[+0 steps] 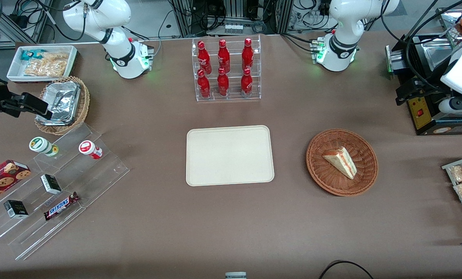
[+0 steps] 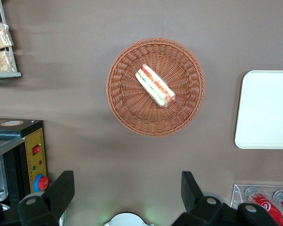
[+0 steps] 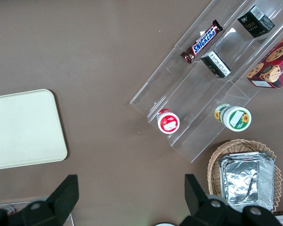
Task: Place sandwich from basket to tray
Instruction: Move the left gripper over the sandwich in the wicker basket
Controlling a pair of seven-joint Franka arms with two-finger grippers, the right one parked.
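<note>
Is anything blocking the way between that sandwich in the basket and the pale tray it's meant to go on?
Nothing visible. Only bare brown table lies between the basket holding the sandwich and the tray. The gripper hangs above the table with open jaws, and nothing stands between it and the sandwich either.

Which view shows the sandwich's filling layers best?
Left wrist view: the sandwich lies in the basket with its cut edge up, below the open tool. Front view shows it smaller; right wrist view misses it.
</note>
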